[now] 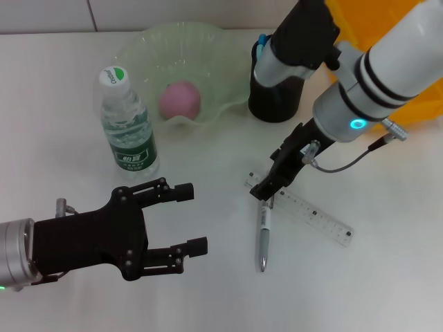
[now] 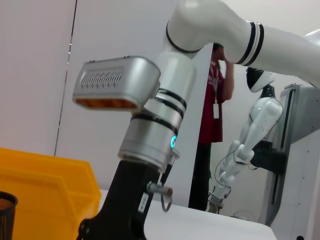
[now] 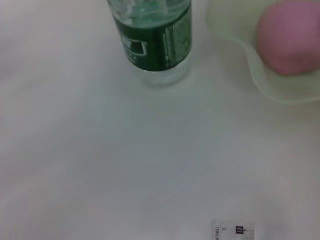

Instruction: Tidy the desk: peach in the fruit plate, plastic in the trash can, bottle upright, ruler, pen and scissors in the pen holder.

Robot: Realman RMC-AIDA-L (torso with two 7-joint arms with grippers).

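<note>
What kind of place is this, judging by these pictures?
Probably a robotics lab or test room. The left wrist view shows another white robot standing beside a person with a badge, and a yellow bin sits by the white desk.

White desk (image 1: pixel 83 104), pale wall (image 2: pixel 35 75)

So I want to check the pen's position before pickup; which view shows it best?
The head view: the slim silver pen lies whole on the white table, its upper end under the right gripper, beside the clear plastic ruler. The left and right wrist views show no pen.
</note>
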